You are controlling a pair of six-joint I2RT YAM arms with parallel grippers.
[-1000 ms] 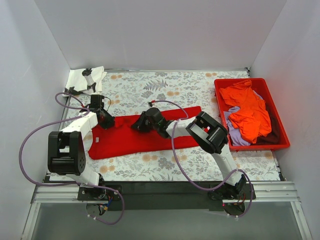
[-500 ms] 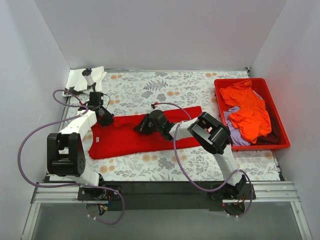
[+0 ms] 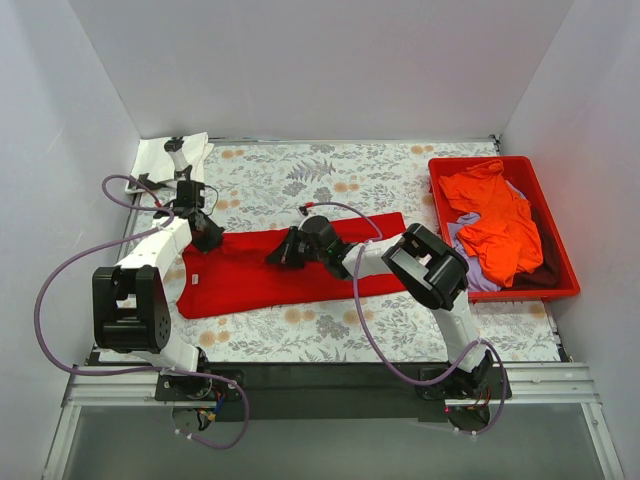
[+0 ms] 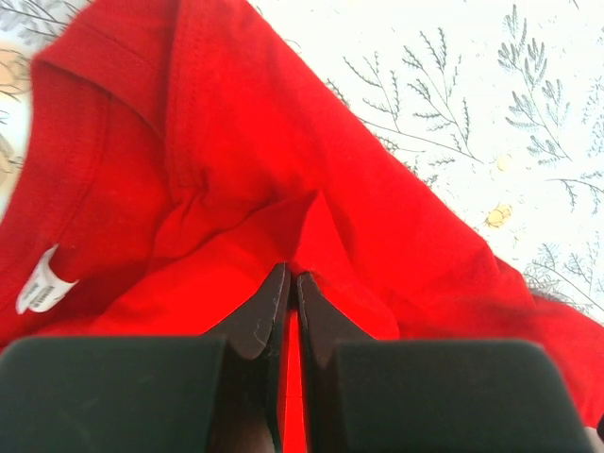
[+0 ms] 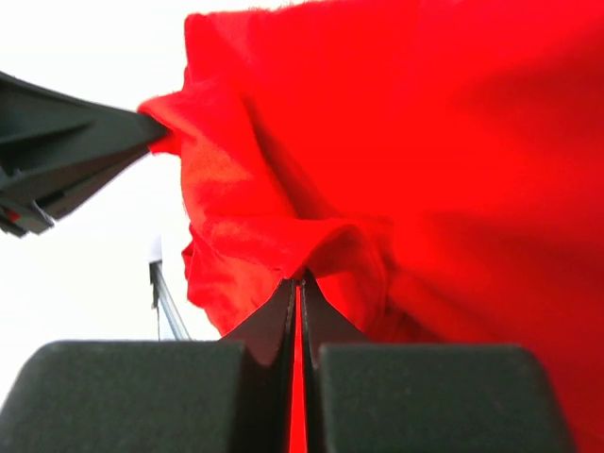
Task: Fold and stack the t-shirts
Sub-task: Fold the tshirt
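Fold in hand: on the floral tabletop, the red t-shirt lies spread lengthwise to the left of the red plastic tray, its nearest corner close to the tray and its collar at the end farthest from it. The tray holds the waiting heap: an orange t-shirt on top, a lavender t-shirt and a dark t-shirt beneath. A white t-shirt sits in the far corner, well apart from the tray.

The right hand, the nearer of the two to the tray, is pinched all but closed on a raised pleat in from the red shirt's back edge. The left hand, at the collar end, is likewise clamped tight on a bunch of cloth beside the neckband.

The knit looks light, limp and easily stretched; it will likely sag and crease between grips. Seams, hems and the neckband seem the firmest places to hold.
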